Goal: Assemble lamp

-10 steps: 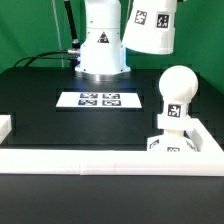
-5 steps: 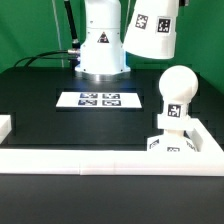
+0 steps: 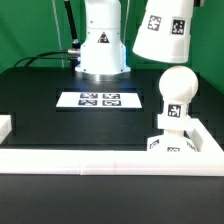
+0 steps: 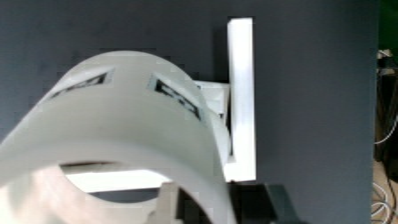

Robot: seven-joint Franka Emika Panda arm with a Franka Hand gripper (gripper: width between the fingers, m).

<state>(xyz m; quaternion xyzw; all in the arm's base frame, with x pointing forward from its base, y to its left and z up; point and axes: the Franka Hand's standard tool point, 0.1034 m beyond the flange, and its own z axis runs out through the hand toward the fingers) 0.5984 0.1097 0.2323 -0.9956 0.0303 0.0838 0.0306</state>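
The white tapered shade (image 3: 163, 33) with two tags hangs in the air at the top of the exterior view, tilted, above and slightly to the exterior view's left of the ball bulb (image 3: 177, 84). The bulb stands upright on the small tagged base (image 3: 170, 135) at the exterior view's right, against the white wall's corner. In the wrist view the shade (image 4: 125, 130) fills the lower left of the picture and my gripper (image 4: 199, 198) is shut on its rim, one finger (image 4: 167, 200) inside the cup. The gripper itself is out of the exterior view.
The marker board (image 3: 99, 99) lies flat on the black table in front of the arm's white pedestal (image 3: 100, 40). A low white wall (image 3: 100, 162) runs along the front and up the exterior view's right side (image 4: 240, 90).
The shade has moved toward the exterior view's right and tilted more, coming closer to above the bulb. Bulb and base have not moved.
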